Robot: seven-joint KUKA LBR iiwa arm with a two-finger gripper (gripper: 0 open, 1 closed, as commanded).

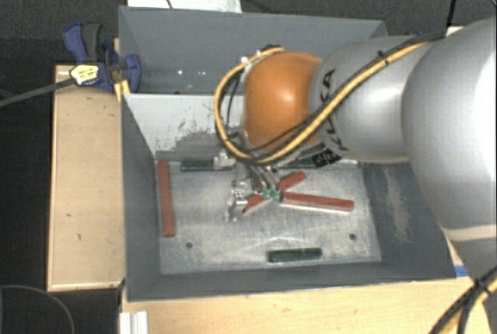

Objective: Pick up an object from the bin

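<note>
Your jaws sit low over the floor of the grey metal bin (147, 130), right at the left end of a long, flat, red-brown stick (320, 203). You cannot tell from this angle whether they are spread, pressed together or pinching that end, because the wrist's metal hardware crowds the spot. Treat that stick as your candidate: slim, straight, matte red-brown, lying flat and pointing away to the right. The chief risk, as I judge it, is a grip taken so far from the stick's middle: lifted by one end, it may swing down, twist in the jaws or slip free. A second, shorter red-brown stick (293, 181) meets it at an angle just above that same end, so it could be snagged or dragged up too. A dark green bar (295, 254) lies below the long stick, another dark green bar (196, 165) up and to its left, and a third red-brown stick (165, 200) well to its left; none should interfere.
</note>
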